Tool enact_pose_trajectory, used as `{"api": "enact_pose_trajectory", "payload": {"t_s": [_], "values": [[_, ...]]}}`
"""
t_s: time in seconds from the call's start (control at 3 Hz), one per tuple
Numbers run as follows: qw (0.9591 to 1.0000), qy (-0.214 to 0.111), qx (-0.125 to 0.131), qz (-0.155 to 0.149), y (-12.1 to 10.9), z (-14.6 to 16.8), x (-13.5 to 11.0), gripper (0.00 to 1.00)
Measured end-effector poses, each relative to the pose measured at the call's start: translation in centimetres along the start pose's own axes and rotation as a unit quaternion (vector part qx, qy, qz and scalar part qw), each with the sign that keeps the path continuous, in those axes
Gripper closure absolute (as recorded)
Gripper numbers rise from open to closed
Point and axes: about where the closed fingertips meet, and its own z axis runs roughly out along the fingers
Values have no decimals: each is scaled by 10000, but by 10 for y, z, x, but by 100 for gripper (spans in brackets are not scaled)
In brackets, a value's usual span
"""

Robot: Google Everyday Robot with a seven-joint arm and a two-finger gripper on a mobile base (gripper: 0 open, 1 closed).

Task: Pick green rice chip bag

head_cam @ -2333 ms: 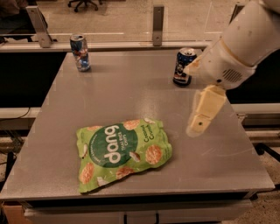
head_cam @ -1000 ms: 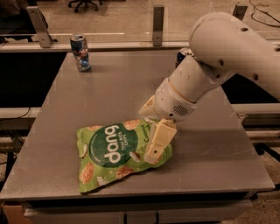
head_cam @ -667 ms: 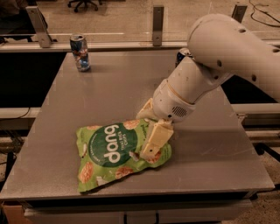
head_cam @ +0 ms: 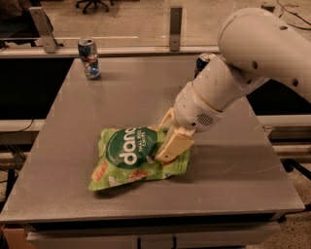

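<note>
Camera view, single arm over a grey table [head_cam: 233,170]. The green rice chip bag [head_cam: 124,158] is being lifted off the near half of the tabletop, left of centre, with its dark green circle and white lettering facing up and pictures of tan chips along its lower edge. The bag is slightly askew, its right end nearer the middle of the table.

From my station I see the gripper [head_cam: 170,143] lowered onto the right end of the bag, its cream-coloured tip touching the crinkled surface beside the lettering. The claw is nearly shut and already pinching the bag. The white arm [head_cam: 243,58] reaches in from the upper right and hides the table behind it.

A blue soda can [head_cam: 89,58] stands upright at the far left corner, well apart from the bag. A dark can [head_cam: 204,61] stands near the far edge on the right, mostly hidden behind the arm. Neither can lies between the gripper and the bag.

Beyond the table runs a pale rail with two upright metal posts [head_cam: 176,26]. The base of an office chair [head_cam: 92,4] shows on the floor behind.
</note>
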Motion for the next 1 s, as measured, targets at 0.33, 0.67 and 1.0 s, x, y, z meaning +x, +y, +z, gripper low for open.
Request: {"api": "enact_pose_trajectory", "payload": {"t_s": [0.33,0.67,1.0], "values": [[9995,-224,189,151,-4,-20,-1,100],[9965,-684,390,292,-13,-46,-4,100],[9890,-1290,654,316,-27,-84,-9,100]]}}
